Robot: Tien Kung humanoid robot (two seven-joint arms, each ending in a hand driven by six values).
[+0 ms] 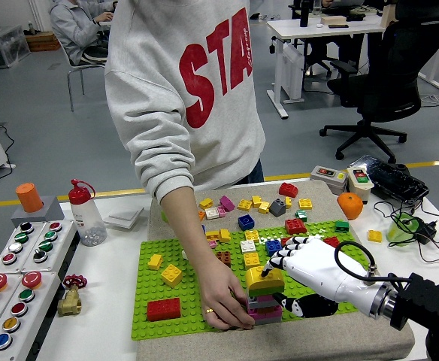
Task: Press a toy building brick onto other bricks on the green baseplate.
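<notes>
**Right hand bears down on the yellow brick while a person steadies the stack**

The right hand is over the little stack near the front of the green baseplate, white fingers curled down so the tips sit on the yellow brick at the top. It presses on the brick, not wrapping it; the thumb side is hidden, so I can't be sure anything grips from below. The left hand is not in view.

A person's hand reaches in from the far side and rests on the baseplate, fingers against the stack's left side and base.

To do this well, the push should go straight down through the middle of the yellow brick, studs lined up, so the stack doesn't lean toward the person's fingers. A sideways shove would likely tip the tower or pop a layer off.

The yellow brick looks rounded on top and sits fairly level. Under it are a grey layer and a pink one, tightly stacked. Loose bricks lie scattered behind, well apart.
</notes>
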